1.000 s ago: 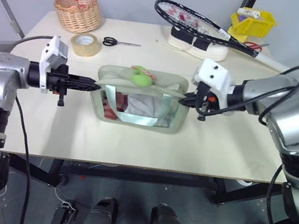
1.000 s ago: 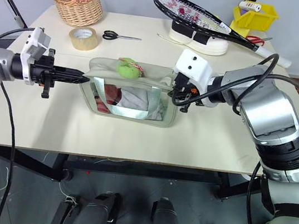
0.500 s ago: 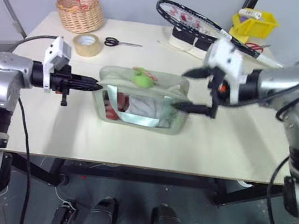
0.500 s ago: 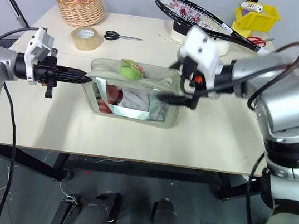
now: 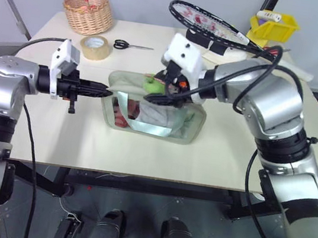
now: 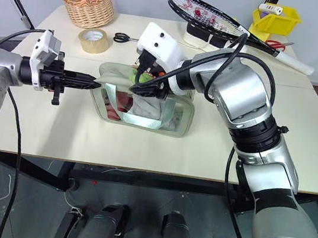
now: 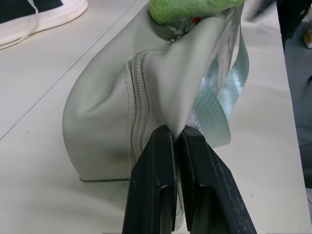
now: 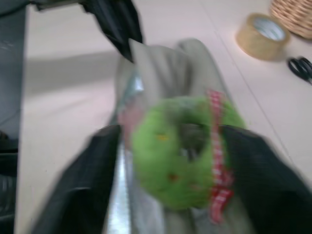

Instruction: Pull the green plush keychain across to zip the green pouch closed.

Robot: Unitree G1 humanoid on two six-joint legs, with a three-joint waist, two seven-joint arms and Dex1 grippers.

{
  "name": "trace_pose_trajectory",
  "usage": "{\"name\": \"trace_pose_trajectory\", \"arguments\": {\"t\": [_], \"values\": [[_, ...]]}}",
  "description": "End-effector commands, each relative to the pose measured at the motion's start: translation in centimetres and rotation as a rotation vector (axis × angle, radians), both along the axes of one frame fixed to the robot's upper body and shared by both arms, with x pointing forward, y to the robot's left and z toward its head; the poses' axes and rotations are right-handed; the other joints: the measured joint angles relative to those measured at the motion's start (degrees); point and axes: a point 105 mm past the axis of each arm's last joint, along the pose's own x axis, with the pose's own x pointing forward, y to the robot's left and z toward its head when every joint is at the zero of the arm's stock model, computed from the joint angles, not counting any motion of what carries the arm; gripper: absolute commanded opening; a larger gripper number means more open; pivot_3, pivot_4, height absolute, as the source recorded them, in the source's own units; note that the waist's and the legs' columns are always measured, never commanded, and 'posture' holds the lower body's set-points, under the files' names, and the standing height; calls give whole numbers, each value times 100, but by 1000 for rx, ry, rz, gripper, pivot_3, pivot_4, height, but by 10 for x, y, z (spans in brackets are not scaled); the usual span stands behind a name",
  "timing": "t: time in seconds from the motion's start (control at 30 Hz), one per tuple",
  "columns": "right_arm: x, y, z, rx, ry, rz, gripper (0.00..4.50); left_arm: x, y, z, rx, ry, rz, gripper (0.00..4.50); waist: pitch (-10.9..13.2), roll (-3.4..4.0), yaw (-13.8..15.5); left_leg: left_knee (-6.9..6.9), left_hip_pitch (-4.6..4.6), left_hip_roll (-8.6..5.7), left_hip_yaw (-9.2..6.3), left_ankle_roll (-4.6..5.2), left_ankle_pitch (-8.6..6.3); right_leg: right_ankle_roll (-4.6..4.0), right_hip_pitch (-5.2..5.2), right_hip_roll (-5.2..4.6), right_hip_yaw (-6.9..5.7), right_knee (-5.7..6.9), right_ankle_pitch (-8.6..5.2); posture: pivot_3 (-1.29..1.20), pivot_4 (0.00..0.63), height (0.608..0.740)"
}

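the green pouch (image 5: 154, 113) lies mid-frame, its long axis and zipper running left to right. the left gripper (image 5: 108, 90), pinched tight, holds its left end. the right gripper (image 5: 155, 91), fingers parted and holding nothing yet, straddles the green plush keychain (image 5: 150, 84) on the pouch's top, so it is the nearer one.

Cluttered table (image 5: 231, 154), green pouch (image 5: 170, 126) central

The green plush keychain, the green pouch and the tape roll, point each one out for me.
green plush keychain (image 8: 183, 151): right wrist view, fuzzy body.
green pouch (image 5: 193, 124): left eye view, right end wall.
tape roll (image 6: 94, 41): right eye view, outer tan band.
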Motion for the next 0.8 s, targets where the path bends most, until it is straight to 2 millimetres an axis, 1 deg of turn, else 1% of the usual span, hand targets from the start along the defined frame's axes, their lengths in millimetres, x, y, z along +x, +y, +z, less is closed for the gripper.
{"name": "trace_pose_trajectory", "arguments": {"t": [0.03,0.07,0.1,0.27,0.33,0.43,0.5,0.53,0.63,0.67,0.7,0.77,0.8], "values": [[-7,1,26,43,-64,22,1039,-3,-1,0,22,-9,-10,0,0,0,0,0,0,0,0,0,0,0,0,0,0,0,0,0,150,659],[-7,1,26,48,-60,24,600,-3,-1,0,23,-9,-9,0,0,0,0,0,0,0,0,0,0,0,0,0,0,0,0,0,150,659],[-8,0,27,54,-56,24,23,-3,-1,0,25,-9,-9,0,0,0,0,0,0,0,0,0,0,0,0,0,0,0,0,0,150,659],[-3,-7,27,78,-28,-18,23,-3,-1,-1,29,-10,-9,0,0,0,0,0,0,0,-1,0,0,0,1,0,0,0,0,0,150,659],[4,-18,30,95,-26,-76,23,-2,-1,-1,34,-9,-6,0,0,0,2,0,0,0,-1,0,0,0,0,0,-1,0,0,0,150,659],[24,-65,35,125,-39,-272,23,-2,0,-2,37,-8,1,0,0,0,33,0,0,-1,-1,0,0,0,3,0,-1,-2,0,0,150,659],[32,-108,35,129,-62,-414,23,-3,1,-2,36,-8,7,0,0,0,64,0,0,-3,-2,0,0,0,7,-1,-2,-6,0,0,150,659],[33,-130,34,122,-67,-475,23,-4,2,-3,36,-7,12,0,0,0,86,1,0,-4,-2,0,0,0,8,-2,-2,-7,0,0,150,659],[25,-198,26,53,-99,-660,23,-5,7,-5,33,-4,35,0,0,0,116,0,1,-4,7,1,-1,0,7,-4,2,-8,0,0,150,659],[21,-215,24,31,-105,-708,23,-5,7,-5,31,-3,39,0,0,1,117,0,3,-3,9,2,-1,0,6,-4,3,-8,0,0,150,659],[17,-233,23,10,-111,-759,23,-5,8,-5,29,-2,43,0,1,2,91,-1,5,0,11,3,-2,0,6,-4,3,-7,0,0,150,659],[11,-256,20,-42,-132,-828,23,-6,9,-6,25,-1,50,0,2,7,45,-2,8,3,17,6,-3,-1,7,-3,7,-5,0,0,150,659],[8,-269,14,-104,-152,-867,23,-5,10,-5,23,-1,56,0,2,7,34,-2,7,4,16,6,-3,-1,6,-3,7,-6,0,0,150,659]]}}
